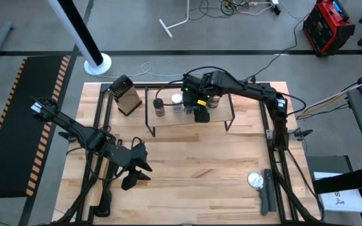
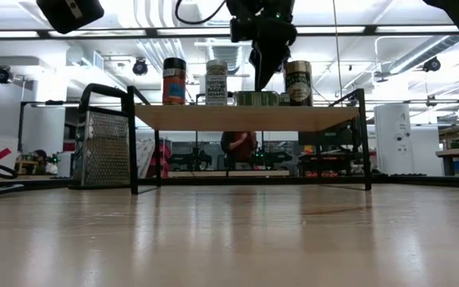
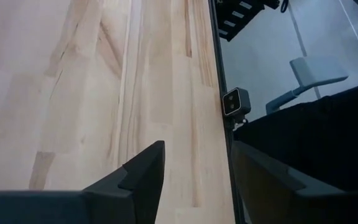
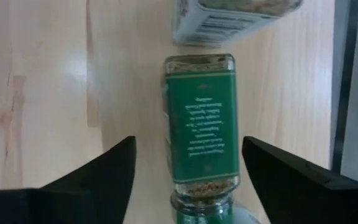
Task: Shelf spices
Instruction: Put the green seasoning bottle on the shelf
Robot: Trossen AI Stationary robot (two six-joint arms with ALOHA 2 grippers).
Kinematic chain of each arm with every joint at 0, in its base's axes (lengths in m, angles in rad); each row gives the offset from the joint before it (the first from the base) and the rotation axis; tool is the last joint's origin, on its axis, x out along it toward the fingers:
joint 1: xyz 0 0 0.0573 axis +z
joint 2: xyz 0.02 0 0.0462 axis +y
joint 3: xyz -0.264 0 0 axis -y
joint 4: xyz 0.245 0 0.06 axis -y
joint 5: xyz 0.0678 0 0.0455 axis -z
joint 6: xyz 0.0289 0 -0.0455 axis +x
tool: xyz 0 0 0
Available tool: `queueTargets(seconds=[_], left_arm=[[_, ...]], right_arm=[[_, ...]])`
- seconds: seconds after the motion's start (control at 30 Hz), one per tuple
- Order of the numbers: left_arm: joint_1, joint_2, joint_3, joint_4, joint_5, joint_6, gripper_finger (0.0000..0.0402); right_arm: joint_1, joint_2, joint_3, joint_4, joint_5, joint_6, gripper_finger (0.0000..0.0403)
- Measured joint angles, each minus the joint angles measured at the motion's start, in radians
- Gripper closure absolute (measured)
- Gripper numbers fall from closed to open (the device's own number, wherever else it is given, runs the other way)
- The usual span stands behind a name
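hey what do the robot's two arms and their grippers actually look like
Both arms are dark, near black, built of slim jointed links. The right arm carries a small green light near its wrist. The left gripper and right gripper each have two broad, matte black, wedge-shaped fingers. Black cabling runs along the left arm.

The right arm reaches from the table's right edge across to its far middle, wrist bent downward, and the right gripper points down with its two fingers spread apart, touching nothing. The left arm is held raised over the near left, the left gripper holding nothing, fingers slightly parted.
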Motion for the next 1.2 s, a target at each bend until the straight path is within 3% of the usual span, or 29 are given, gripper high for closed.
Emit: queueTargets(seconds=[0.17, 0.4, 0.6, 0.87, 1.2], left_arm=[[0.000, 0.000, 0.000, -0.001, 0.006, -0.018, 0.0219], [0.000, 0.000, 0.000, -0.003, 0.028, -0.023, 0.0215], [0.000, 0.000, 0.000, -0.002, 0.029, -0.021, 0.0223], [0.000, 0.000, 0.000, 0.000, 0.029, -0.020, 0.0223], [0.000, 0.000, 0.000, 0.022, 0.020, -0.002, 0.0218]], right_arm=[[-0.019, 0.011, -0.013, 0.002, 0.007, -0.012, 0.0091], [-0.048, 0.048, -0.033, 0.003, 0.008, -0.021, 0.0089], [-0.050, 0.052, -0.046, 0.003, 0.006, -0.025, 0.0124], [-0.050, 0.052, -0.072, 0.003, 0.007, -0.021, 0.0226], [-0.026, 0.032, 0.005, -0.084, 0.017, 0.013, 0.0226]])
